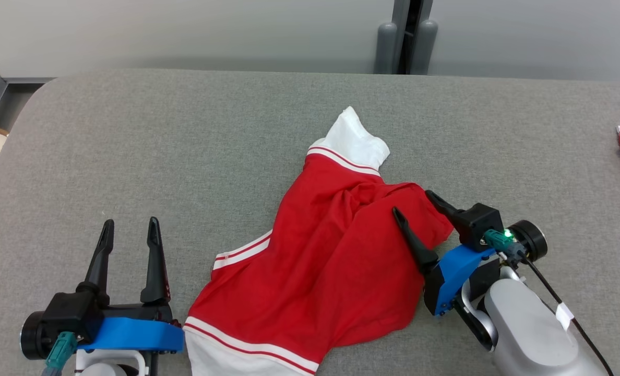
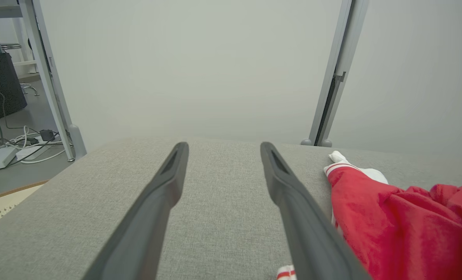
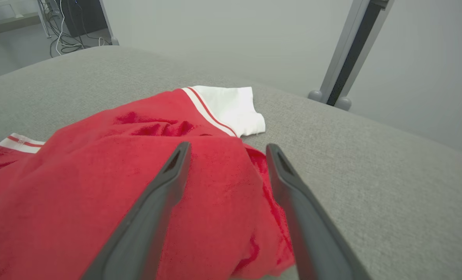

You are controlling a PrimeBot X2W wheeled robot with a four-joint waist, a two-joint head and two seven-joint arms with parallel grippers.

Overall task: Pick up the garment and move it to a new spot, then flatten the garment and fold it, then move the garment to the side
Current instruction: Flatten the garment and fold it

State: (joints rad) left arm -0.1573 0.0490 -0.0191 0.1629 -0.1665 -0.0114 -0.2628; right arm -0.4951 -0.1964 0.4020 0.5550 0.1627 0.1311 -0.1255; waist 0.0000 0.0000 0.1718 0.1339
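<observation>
From the head, we see the red garment (image 1: 315, 261) with white striped trim lying crumpled mid-table (image 1: 185, 156). Our left gripper (image 1: 131, 222) sits just beside its left hem, fingers spread and empty. Our right gripper (image 1: 412, 201) hangs over its right edge, fingers apart, pinching nothing. Along the left wrist, bare table shows between the spread fingers, the garment off to the right. Along the right wrist, red cloth lies between the parted fingers.
</observation>
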